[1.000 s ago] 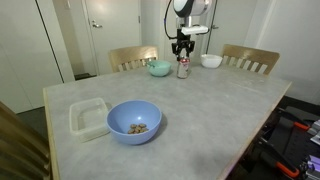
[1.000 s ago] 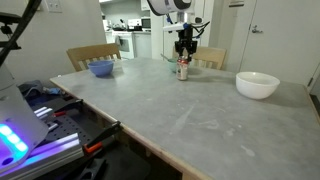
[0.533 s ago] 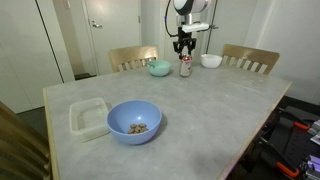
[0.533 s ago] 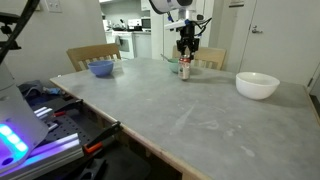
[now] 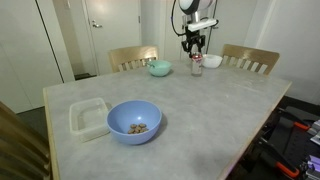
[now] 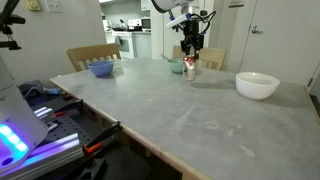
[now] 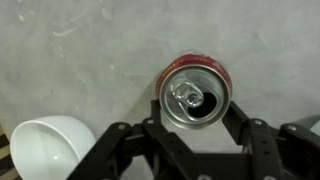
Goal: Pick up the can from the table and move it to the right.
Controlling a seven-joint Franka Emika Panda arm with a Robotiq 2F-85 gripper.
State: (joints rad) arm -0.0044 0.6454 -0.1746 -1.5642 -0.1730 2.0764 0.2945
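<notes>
Shifted right since a second ago, the can (image 5: 196, 67) and the gripper (image 5: 194, 46) now sit closer to the white bowl (image 5: 211, 61). On the table (image 5: 200, 120), a clear container (image 5: 88, 117) and a blue bowl (image 5: 134, 121) lie near left. At the far edge stand the teal bowl (image 5: 159, 68), then the upright can, then the white bowl. The wrist view shows the jaws partway closed, pressing on the can's sides.

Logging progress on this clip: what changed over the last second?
The claw, shut on the can, carried it sideways toward the white bowl, away from the teal bowl. Both bowls, the blue bowl and the clear container stayed put on the table.
</notes>
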